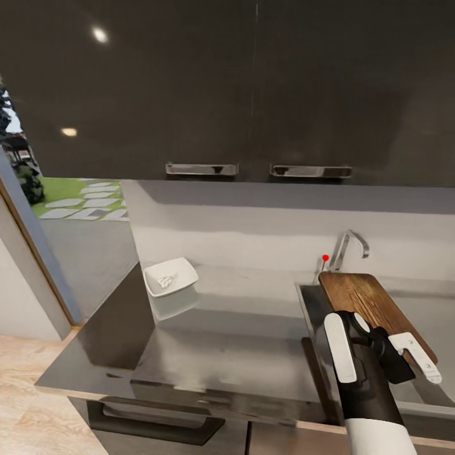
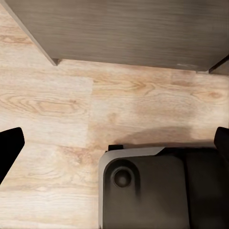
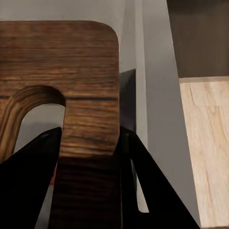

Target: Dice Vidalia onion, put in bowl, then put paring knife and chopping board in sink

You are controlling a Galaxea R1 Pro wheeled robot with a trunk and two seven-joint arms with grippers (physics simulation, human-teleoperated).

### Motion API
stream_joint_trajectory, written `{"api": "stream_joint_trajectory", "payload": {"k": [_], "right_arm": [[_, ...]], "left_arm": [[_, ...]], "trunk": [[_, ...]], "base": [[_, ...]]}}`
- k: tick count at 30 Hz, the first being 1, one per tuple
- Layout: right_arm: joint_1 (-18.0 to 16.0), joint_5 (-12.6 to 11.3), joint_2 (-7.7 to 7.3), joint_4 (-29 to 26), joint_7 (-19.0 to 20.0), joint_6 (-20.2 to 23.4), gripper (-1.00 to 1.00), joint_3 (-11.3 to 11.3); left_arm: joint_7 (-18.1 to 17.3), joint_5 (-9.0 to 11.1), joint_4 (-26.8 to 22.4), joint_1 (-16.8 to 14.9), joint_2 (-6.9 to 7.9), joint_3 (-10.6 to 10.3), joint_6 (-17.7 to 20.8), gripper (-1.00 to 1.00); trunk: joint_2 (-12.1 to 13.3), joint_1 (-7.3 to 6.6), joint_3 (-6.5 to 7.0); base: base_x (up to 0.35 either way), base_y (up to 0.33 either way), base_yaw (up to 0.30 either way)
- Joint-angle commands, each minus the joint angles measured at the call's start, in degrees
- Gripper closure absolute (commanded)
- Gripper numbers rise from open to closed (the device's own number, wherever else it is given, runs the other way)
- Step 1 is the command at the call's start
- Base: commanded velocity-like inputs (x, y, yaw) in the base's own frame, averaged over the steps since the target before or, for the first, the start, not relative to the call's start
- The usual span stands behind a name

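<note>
The chopping board [image 1: 370,309] hangs over the sink [image 1: 308,303], and that is what the coming move turns on: its long axis runs from the tap [image 1: 349,245] end of the basin back toward the robot, the far end up near the tap and the slotted handle end nearest the arm. The right gripper [image 3: 88,143] is clamped on that near end; in the right wrist view its two dark fingers [image 3: 28,176] sit either side of the strip of wood beside the handle slot, pinching it. The right arm reaches forward over the sink's front edge, forearm roughly upright and the wrist turned so the board slopes along the basin. Judging by this, the board only needs lowering and letting go.

The white bowl [image 1: 170,277] stands on the countertop [image 1: 240,341] well to the side of the sink away from the tap, with pale bits inside, probably the diced onion [image 1: 165,280], though they are too small to be sure. A sliver of red [image 3: 54,175] shows under the board in the right wrist view; it may be the knife handle.

The left gripper [image 2: 114,143] hangs low over the wooden floor [image 2: 52,105], its fingertips spread wide and empty, much farther from the sink than the right.
</note>
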Motion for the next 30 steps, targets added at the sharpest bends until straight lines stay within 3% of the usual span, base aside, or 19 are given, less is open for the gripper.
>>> {"api": "stream_joint_trajectory", "payload": {"k": [1,6,14,30], "right_arm": [[-0.06,-0.21,0.06,0.0,-0.23,0.51,1.0,-0.06],[-0.06,-0.13,0.46,0.87,-0.23,-0.85,1.0,-0.06],[-0.06,-2.84,0.18,6.61,-0.23,-3.85,1.0,-0.08],[-0.06,-3.11,-0.14,9.5,-0.23,-4.71,1.0,-0.15]], "left_arm": [[0.0,0.4,-0.04,0.0,0.05,-0.14,-0.11,-1.0],[0.0,0.39,-0.04,0.0,0.05,-0.14,-0.12,-1.0],[0.0,0.37,-0.08,0.0,0.05,-0.14,-0.12,-1.0],[0.0,0.36,-0.08,0.0,0.05,-0.14,-0.13,-1.0]], "trunk": [[-0.13,0.04,-0.21],[-0.13,0.04,-0.66],[-0.13,0.04,-1.4],[-0.13,0.04,-2.87]], "base": [[0.007,-0.004,0.0],[0.002,-0.001,0.0],[0.0,0.0,0.0],[0.116,-0.119,0.0]]}}
